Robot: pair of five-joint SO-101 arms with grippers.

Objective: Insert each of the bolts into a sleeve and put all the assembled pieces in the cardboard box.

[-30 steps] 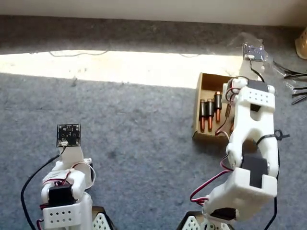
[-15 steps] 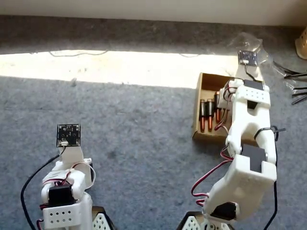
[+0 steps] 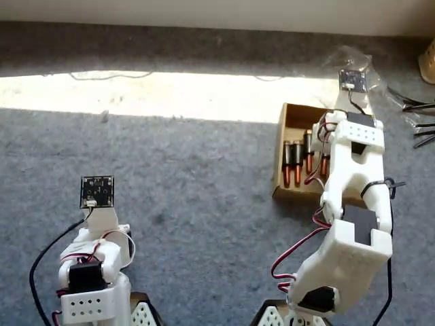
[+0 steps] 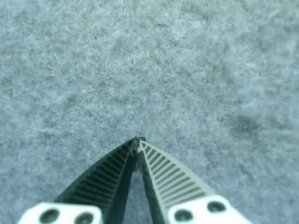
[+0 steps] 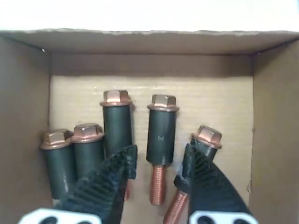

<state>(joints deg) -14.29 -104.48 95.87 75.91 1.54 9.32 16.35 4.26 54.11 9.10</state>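
- The right gripper (image 5: 160, 151) hangs inside the cardboard box (image 3: 293, 121), which sits at about 2 o'clock on the table in the high view. Its jaws are spread open and grip nothing.
- Between those open jaws lies one assembled piece (image 5: 161, 133). Its long axis runs in line with the fingers, threaded end toward the gripper's base and hex head away from it. We judge that any closing would pinch across the sleeve's width.
- In the high view the pieces lie along the 12-to-6 line, heads toward 12 o'clock.
- We count five assembled pieces in the box, side by side. The tilted one (image 5: 205, 140) lies just beside one finger, perhaps touching it, so we think a lift out could nudge it.
- Each sleeve is a smooth, dark, matte cylinder. Each bolt is copper-coloured, with a flanged hex head (image 5: 163, 101) and a ridged thread (image 5: 157, 184) poking out of the sleeve's end.
- The box has plain brown corrugated walls and is open at the top.
- The left gripper (image 4: 138, 142) is closed and empty, ribbed fingertips meeting, over the fuzzy grey carpet (image 4: 196, 70). Its arm sits at about 7 o'clock, well apart from the box, so the right arm is the nearer one.
- We see no loose bolt or sleeve on the carpet, so the task looks close to finished.
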